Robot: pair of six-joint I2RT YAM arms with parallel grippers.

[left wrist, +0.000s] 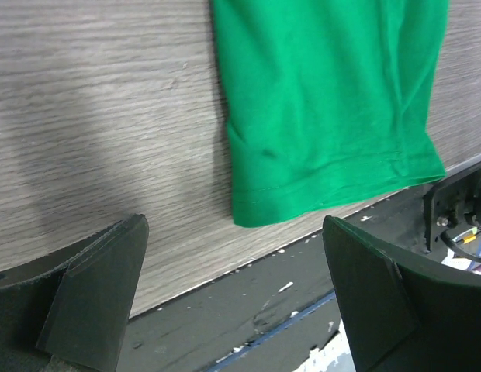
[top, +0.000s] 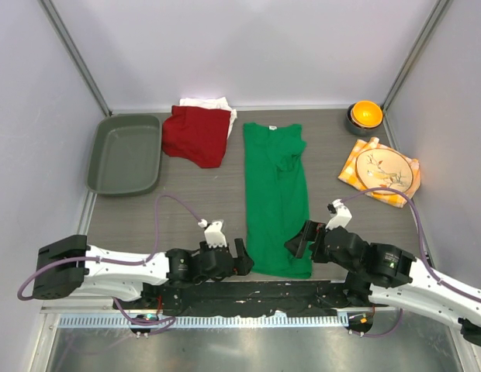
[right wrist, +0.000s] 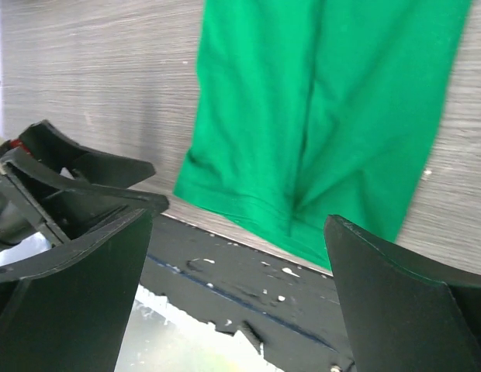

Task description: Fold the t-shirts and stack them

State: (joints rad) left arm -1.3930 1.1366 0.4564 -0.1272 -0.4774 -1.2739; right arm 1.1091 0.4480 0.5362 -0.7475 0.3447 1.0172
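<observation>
While both sit low by the near edge, I see the left gripper [top: 241, 257] and the right gripper [top: 296, 242] with fingers spread wide, holding nothing, one on each side of the hem of the green shirt [top: 277, 198]. It lies flat as a long narrow strip. The red shirt [top: 196, 136] partly covers the white shirt [top: 212, 103] at the back.

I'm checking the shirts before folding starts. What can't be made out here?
White t-shirt: top view, mostly hidden by the dark red t-shirt.
Green t-shirt: both wrist views show only its hem end; the top edge cuts off the rest.
Its neck label: top view, too small to read.
</observation>
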